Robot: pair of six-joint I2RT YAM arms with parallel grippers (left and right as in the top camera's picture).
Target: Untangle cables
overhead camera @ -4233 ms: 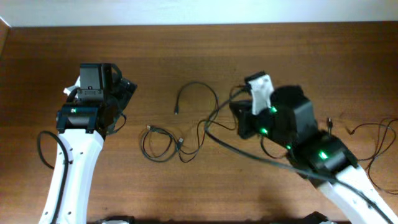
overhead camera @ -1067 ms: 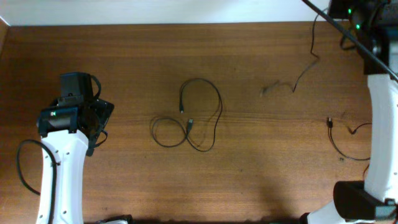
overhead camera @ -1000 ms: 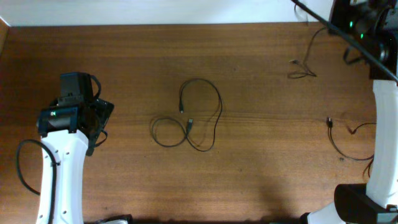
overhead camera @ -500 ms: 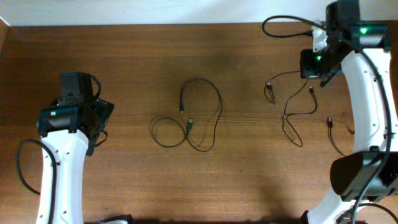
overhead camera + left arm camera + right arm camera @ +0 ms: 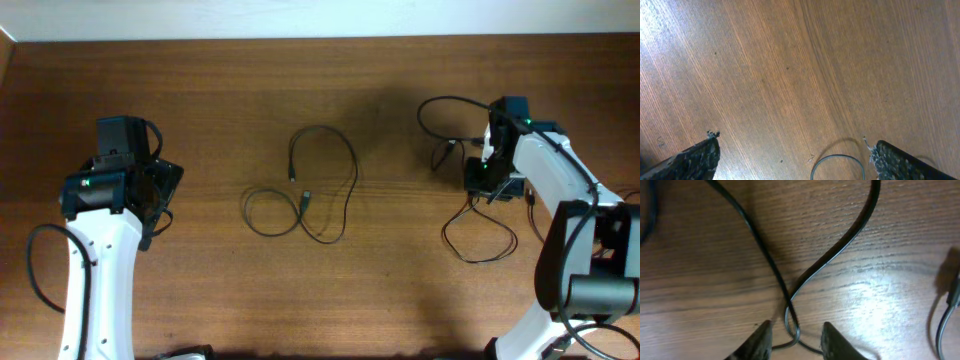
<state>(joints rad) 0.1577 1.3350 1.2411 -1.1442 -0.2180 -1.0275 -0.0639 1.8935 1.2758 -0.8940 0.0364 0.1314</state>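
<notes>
One thin black cable (image 5: 322, 190) lies in loops at the table's middle, with its small plugs near the centre. More thin cables (image 5: 470, 245) loop on the table at the right, around my right gripper (image 5: 480, 176). In the right wrist view two cable strands (image 5: 835, 255) cross just in front of my right gripper (image 5: 796, 341). Its fingers stand apart, low over the wood, with the crossing between them and unpinched. My left gripper (image 5: 163, 195) is wide open and empty at the left, far from the cables. It also shows in the left wrist view (image 5: 792, 160).
A thin dark loop (image 5: 837, 162) shows at the bottom edge of the left wrist view, between the fingers. Thicker black arm cables hang by the left arm (image 5: 40, 265). The table's far edge meets a white wall (image 5: 300, 15).
My right arm has come down to the right side of the table, bringing a cable that now lies in loops there. The left arm and the middle cable have also moved.
</notes>
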